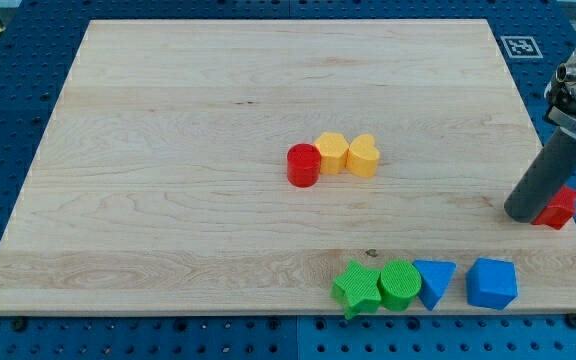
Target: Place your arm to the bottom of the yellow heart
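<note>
The yellow heart lies near the board's middle, at the right end of a short row with a yellow hexagon and a red cylinder touching side by side. My tip rests at the view's right edge of the board, far to the right of and a little lower than the heart. It touches or stands just in front of a red block, which it partly hides.
Along the view's bottom edge sit a green star, a green cylinder, a blue triangle and a blue cube-like block. The wooden board lies on a blue pegboard table.
</note>
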